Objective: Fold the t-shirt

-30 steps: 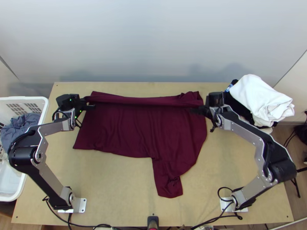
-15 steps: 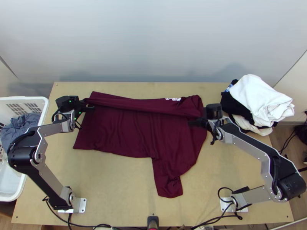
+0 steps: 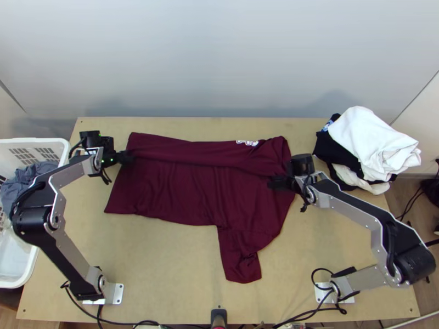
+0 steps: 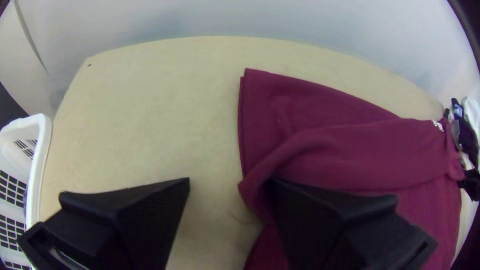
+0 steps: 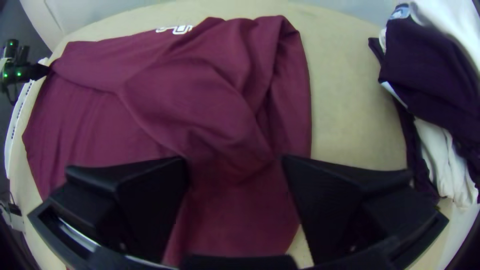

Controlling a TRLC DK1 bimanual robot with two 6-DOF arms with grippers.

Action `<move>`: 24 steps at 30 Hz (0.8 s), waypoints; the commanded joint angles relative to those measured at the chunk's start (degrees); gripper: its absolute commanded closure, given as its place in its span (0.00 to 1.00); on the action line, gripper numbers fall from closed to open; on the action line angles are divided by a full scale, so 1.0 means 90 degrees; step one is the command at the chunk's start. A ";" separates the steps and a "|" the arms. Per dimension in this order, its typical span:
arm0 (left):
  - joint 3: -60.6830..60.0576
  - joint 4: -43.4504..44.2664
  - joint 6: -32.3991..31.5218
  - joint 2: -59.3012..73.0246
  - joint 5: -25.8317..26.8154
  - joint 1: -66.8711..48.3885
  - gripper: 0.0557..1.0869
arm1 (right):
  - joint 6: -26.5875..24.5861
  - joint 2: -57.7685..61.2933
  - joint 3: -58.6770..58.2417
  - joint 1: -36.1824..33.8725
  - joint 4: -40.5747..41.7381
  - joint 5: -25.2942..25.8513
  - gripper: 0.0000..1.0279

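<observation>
The maroon t-shirt (image 3: 181, 192) lies across the middle of the desk (image 3: 175, 263), mostly spread, with its upper side turned over into a long band that runs from the upper left towards the right. White lettering (image 3: 247, 142) shows on that band near its right end, where the cloth is rumpled into soft creases. A sleeve (image 3: 240, 263) sticks out towards the bottom centre of the frame.

The left pincer (image 3: 127, 158) is at the upper left of the top view, at the shirt's left edge. In the left wrist view the left pincer (image 4: 230, 182) is released, its fingers wide apart: one over bare desk, the other at the end of the band.

The right pincer (image 3: 274, 182) is right of centre in the top view, over the shirt's right part. It too is released, its fingers well apart with maroon cloth between them in the right wrist view.

A white laundry basket (image 3: 65, 151) with grey cloth (image 3: 27, 178) inside stands at the left edge; white (image 3: 373, 140) and black garments (image 3: 329, 148) are piled at the upper right.
</observation>
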 commanded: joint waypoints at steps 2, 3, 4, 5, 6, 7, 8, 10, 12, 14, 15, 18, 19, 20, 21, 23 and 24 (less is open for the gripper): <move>0.0302 -0.1105 -0.0144 -0.0716 0.0430 0.0026 0.05 | -0.0337 -0.0971 0.0024 -0.0004 -0.0512 -0.0224 0.03; 0.0312 -0.1261 -0.0144 -0.0901 0.0469 0.0035 0.05 | -0.0386 -0.1156 0.0112 -0.0004 -0.0796 -0.0263 0.03; 0.0361 -0.1457 -0.0134 -0.1077 0.0567 0.0045 0.05 | -0.0406 -0.1352 0.0171 -0.0004 -0.1020 -0.0292 0.03; 0.0390 -0.1603 -0.0144 -0.1282 0.0635 0.0065 0.05 | -0.0415 -0.1576 0.0220 -0.0004 -0.1176 -0.0312 0.03; 0.0410 -0.1720 -0.0134 -0.1468 0.0674 0.0074 0.05 | -0.0425 -0.1801 0.0278 -0.0004 -0.1411 -0.0399 0.03; 0.0458 -0.1867 -0.0124 -0.1673 0.0684 0.0094 0.05 | -0.0425 -0.2035 0.0347 -0.0004 -0.1665 -0.0448 0.03; 0.0527 -0.2101 -0.0105 -0.1888 0.0723 0.0123 0.05 | -0.0425 -0.2270 0.0395 0.0006 -0.1899 -0.0468 0.03; 0.0654 -0.2492 0.0032 -0.2249 0.0850 0.0221 0.05 | -0.0503 -0.2709 0.0464 0.0045 -0.2426 -0.0604 0.03; 0.0751 -0.3087 0.0315 -0.2581 0.1104 0.0406 0.05 | -0.0581 -0.3061 0.0561 0.0103 -0.3081 -0.0800 0.03; 0.0664 -0.3419 0.0569 -0.2864 0.1143 0.0611 0.05 | -0.0669 -0.3344 0.0601 0.0162 -0.3647 -0.0976 0.03; 0.0537 -0.3488 0.0725 -0.2972 0.1143 0.0719 0.05 | -0.0708 -0.3471 0.0591 0.0191 -0.3784 -0.0976 0.03; 0.0097 -0.3244 0.1213 -0.2952 0.1143 0.1178 0.05 | -0.0845 -0.3735 0.0591 0.0211 -0.4116 -0.1044 0.04; 0.0068 -0.3244 0.1360 -0.2786 0.1143 0.1354 0.05 | -0.0845 -0.3764 0.0581 0.0211 -0.4155 -0.1044 0.04; 0.0048 -0.3244 0.1438 -0.2659 0.1133 0.1520 0.05 | -0.0845 -0.3793 0.0581 0.0230 -0.4233 -0.1073 0.04; 0.0039 -0.3341 0.1555 -0.2601 0.1143 0.1656 0.05 | -0.0835 -0.3813 0.0552 0.0289 -0.4331 -0.1151 0.04; -0.0088 -0.3752 0.1965 -0.2698 0.1153 0.1842 0.05 | -0.0806 -0.3891 0.0376 0.0377 -0.4487 -0.1356 0.04; -0.0176 -0.4005 0.2131 -0.2786 0.1202 0.1901 0.05 | -0.0777 -0.3920 0.0259 0.0445 -0.4555 -0.1522 0.04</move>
